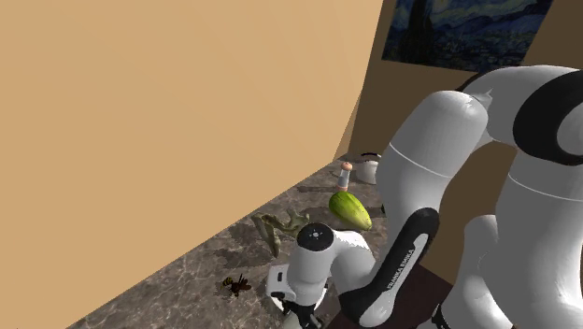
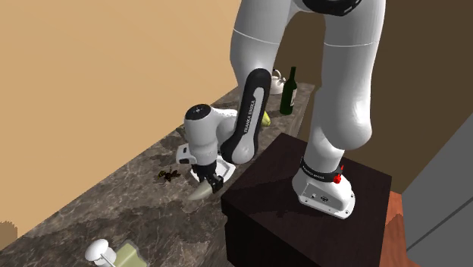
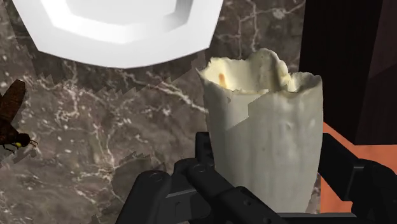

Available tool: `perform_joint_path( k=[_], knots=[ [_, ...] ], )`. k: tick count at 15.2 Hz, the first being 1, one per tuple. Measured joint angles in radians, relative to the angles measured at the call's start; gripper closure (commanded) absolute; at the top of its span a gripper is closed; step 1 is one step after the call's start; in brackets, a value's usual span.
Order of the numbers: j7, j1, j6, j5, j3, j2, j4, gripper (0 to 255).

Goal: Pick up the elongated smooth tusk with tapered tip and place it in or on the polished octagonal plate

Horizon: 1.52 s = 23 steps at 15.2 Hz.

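Note:
A cream tusk (image 3: pixel 264 140) with a ragged hollow broad end stands between my gripper's (image 3: pixel 264 156) black fingers (image 3: pixel 205 149), which clasp it on both sides. The second exterior view has the gripper (image 2: pixel 207 179) low over the marble counter, close to the stand's corner. There the tusk (image 2: pixel 201 192) slants down toward the counter; I cannot tell if it touches. The white octagonal plate (image 3: pixel 121 28) lies on the counter just beyond the tusk's broad end; its rim (image 2: pixel 184 155) peeks out beside the wrist. In the shoulder view the plate's edge (image 1: pixel 277 279) shows under the forearm.
A dark insect figure (image 3: pixel 11 121) (image 2: pixel 168 175) lies on the counter beside the plate. Farther along are a green mantis-like figure (image 1: pixel 280 229), a green melon (image 1: pixel 349 208), a small bottle (image 1: pixel 347 174) and a dark wine bottle (image 2: pixel 288 91). The dark stand (image 2: pixel 303 197) borders the gripper; a tan wall runs behind.

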Motion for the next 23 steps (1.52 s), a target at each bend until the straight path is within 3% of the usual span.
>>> perform_joint_path(
  k=[5,13,17,23],
  knots=[
    [-0.193,-0.124,0.005,0.039,-0.034,-0.018,-0.01,255],
    [-0.498,-0.314,-0.021,0.106,-0.08,0.012,0.061,255],
    [-0.504,-0.32,0.013,0.086,-0.1,0.064,0.08,255],
    [-0.461,-0.285,0.092,0.038,-0.145,0.164,0.101,255]
  ],
)
